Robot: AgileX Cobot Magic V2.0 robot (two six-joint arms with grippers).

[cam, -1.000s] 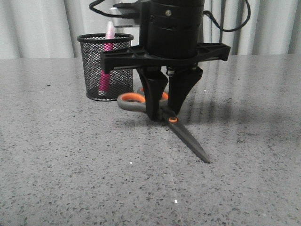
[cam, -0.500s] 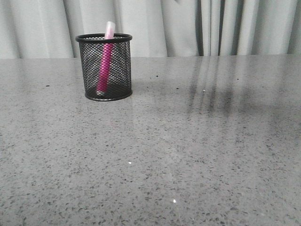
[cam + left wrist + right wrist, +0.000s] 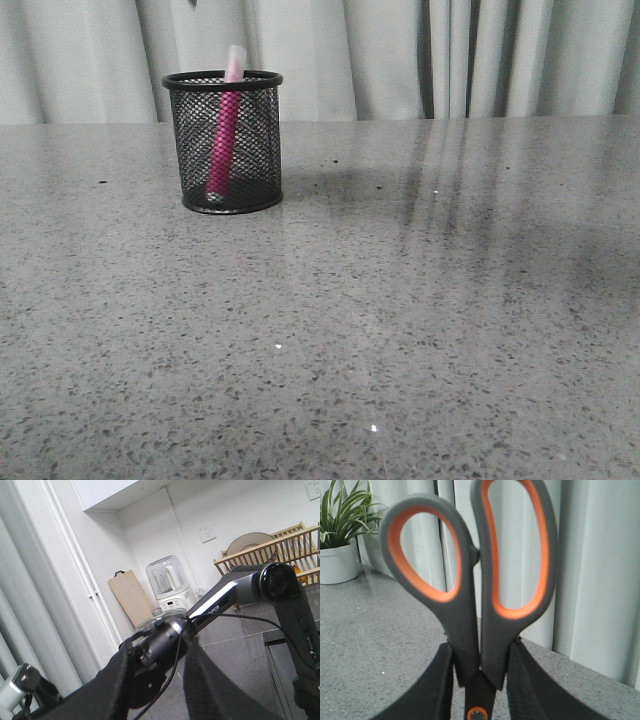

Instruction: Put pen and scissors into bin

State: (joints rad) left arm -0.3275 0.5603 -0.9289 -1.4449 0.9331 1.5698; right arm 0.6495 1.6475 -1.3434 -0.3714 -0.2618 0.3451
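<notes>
Since a second ago, the right arm and the grey-handled, orange-lined scissors [image 3: 475,585] have left the front view. The right gripper [image 3: 479,680] clamps them just above the orange pivot screw [image 3: 477,713], loops up. Beside the black wire-mesh bin [image 3: 223,140], speckled grey table [image 3: 400,320]; the magenta pen [image 3: 224,130] leans inside. The left gripper's [image 3: 155,680] fingers stand apart, holding nothing.

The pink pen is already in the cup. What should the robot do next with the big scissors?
Probably carry the scissors, clamped in the right gripper, over the bin and lower them blades-first. The pen already stands inside, and the scissors are lifted off the table.
</notes>
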